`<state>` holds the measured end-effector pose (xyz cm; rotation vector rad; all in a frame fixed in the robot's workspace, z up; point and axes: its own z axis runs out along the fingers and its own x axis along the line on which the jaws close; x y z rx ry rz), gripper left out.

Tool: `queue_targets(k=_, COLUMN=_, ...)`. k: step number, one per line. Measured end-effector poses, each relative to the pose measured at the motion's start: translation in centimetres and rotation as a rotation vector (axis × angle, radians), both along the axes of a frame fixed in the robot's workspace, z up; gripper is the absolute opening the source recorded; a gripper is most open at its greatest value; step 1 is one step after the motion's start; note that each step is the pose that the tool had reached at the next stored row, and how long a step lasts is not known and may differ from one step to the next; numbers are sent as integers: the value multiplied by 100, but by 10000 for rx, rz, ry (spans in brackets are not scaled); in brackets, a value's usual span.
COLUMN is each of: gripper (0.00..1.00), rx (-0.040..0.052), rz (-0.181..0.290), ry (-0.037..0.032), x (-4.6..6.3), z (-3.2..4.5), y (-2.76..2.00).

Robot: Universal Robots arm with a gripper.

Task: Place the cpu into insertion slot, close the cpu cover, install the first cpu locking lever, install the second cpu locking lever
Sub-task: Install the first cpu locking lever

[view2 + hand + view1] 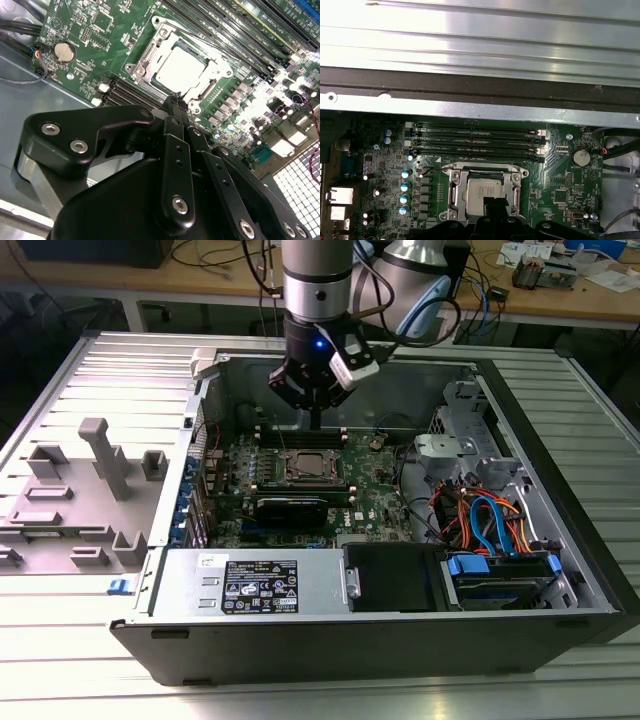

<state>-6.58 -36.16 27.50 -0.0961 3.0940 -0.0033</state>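
The cpu (181,69) lies flat in the insertion slot (202,92) on the green motherboard, its pale metal top showing. The cpu cover (145,65) is folded down around it, framing the chip. A thin wire locking lever (200,45) runs along one side of the socket; another lever's end (432,170) sticks out at a corner. My gripper (175,97) hangs just above the socket's edge, shut with nothing between its black fingers. In the exterior view the gripper (315,425) is over the back edge of the socket (308,468).
Black memory slots (475,140) run beside the socket. A coin battery (580,157) sits nearby. The open case's metal wall (480,107) rises close behind the board. A power supply (255,585) and a drive bay with coloured cables (490,525) fill the case's front and the exterior view's right.
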Motion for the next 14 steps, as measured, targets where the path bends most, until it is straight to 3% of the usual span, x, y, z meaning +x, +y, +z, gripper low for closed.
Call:
queue_targets(k=9, gripper=11, rx=0, rz=-1, ry=1, x=-148, z=-1, y=0)
queue_targets(k=14, gripper=11, rx=-1, rz=1, ry=2, x=-150, z=-1, y=0)
